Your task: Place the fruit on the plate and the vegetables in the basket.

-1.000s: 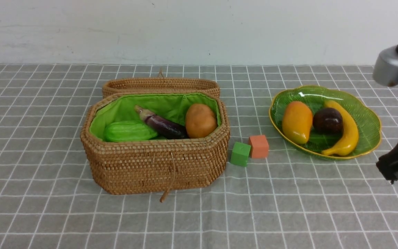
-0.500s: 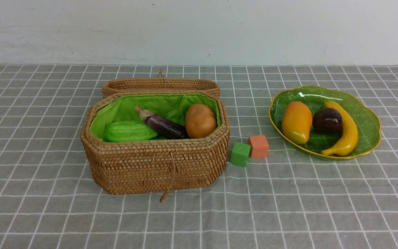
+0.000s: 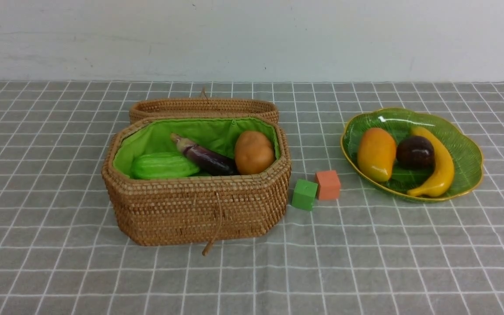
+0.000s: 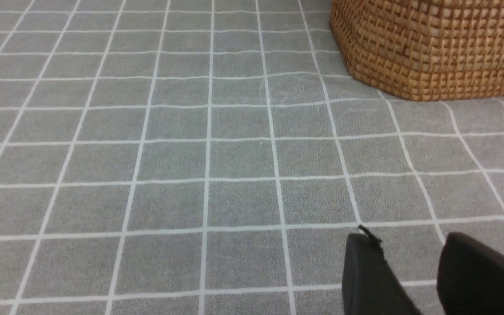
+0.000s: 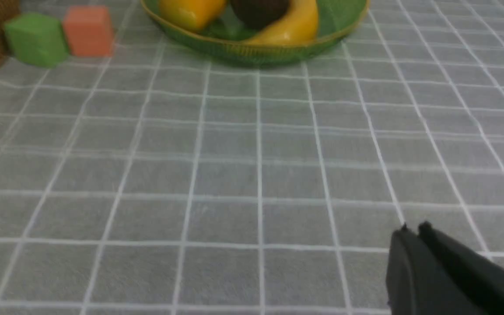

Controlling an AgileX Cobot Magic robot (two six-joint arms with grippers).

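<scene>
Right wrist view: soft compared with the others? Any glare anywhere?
Right wrist view: yes, soft overall, the green cube and orange cube smeared, the right gripper fuzzy-edged. Front view: sharp, even light, faint shadows, one white glare streak on the plate at its far rim. Left wrist view: crisp on the basket weave and tablecloth grid, no glare.

I see a rough woven rattan basket [image 3: 199,210], its green cloth lining [image 3: 208,133], a glossy glass plate [image 3: 466,153], a matt checked tablecloth [image 3: 365,262]
</scene>
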